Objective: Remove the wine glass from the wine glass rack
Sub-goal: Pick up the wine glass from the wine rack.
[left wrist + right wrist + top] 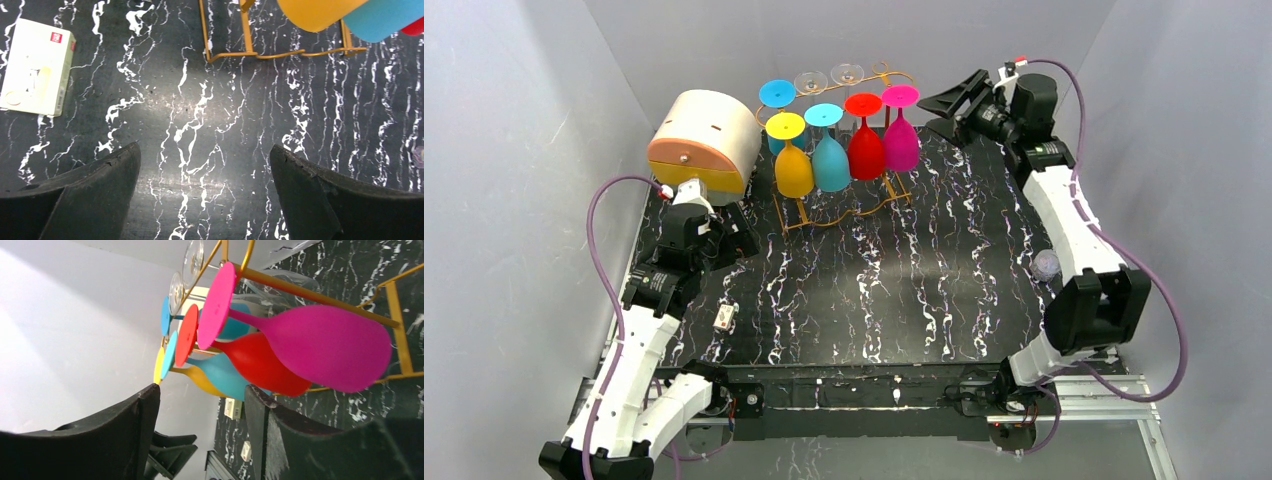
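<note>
Black marble-patterned table (924,290), seen from above, with grey walls around it. At the left, the left gripper (204,147) points down at the table, its jaws spread wide with nothing between them. A small white box (725,318) lies flat near it. At the back left sits a round cream-and-orange drawer box (704,140), just beside the wine glass rack (824,222), a thin golden wire frame at the back centre. Glasses hang from the rack upside down, feet up on the rails. The front row holds a yellow glass (793,170), a light blue glass (831,165), a red glass (866,152) and, at the right end, the pink wine glass (901,145). Behind them hang a blue-footed glass (776,93) and two clear glasses (810,80). The right gripper (200,390) faces the pink wine glass from the right, near but apart, its jaws standing open around empty air. A small pale ball (1047,264) lies near the table's right edge.
</note>
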Robot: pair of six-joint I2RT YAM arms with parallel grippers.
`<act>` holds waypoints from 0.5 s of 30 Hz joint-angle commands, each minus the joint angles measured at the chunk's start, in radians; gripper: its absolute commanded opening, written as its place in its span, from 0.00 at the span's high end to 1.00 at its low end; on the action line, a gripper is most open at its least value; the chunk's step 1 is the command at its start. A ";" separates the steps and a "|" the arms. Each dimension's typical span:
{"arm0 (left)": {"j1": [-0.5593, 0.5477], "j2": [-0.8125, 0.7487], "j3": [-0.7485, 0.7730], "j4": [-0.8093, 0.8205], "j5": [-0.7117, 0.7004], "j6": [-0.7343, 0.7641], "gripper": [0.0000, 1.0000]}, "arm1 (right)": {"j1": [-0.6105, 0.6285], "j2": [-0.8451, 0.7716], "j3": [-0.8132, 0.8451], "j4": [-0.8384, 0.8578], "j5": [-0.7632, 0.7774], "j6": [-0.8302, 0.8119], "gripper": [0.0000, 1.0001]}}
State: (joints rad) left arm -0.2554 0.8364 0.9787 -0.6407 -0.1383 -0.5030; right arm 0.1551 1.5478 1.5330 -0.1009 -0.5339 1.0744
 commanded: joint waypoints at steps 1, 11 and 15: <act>0.001 -0.025 0.000 0.023 0.065 -0.011 0.02 | 0.033 0.076 0.141 0.024 -0.008 0.026 0.33; 0.002 -0.019 0.011 0.021 0.084 0.000 0.02 | 0.046 0.203 0.302 -0.098 0.074 -0.026 0.46; 0.002 -0.018 0.016 0.021 0.093 0.002 0.02 | 0.046 0.231 0.340 -0.116 0.096 -0.042 0.49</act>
State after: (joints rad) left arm -0.2554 0.8211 0.9783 -0.6266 -0.0662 -0.5091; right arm 0.2028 1.7687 1.7950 -0.1940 -0.4744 1.0702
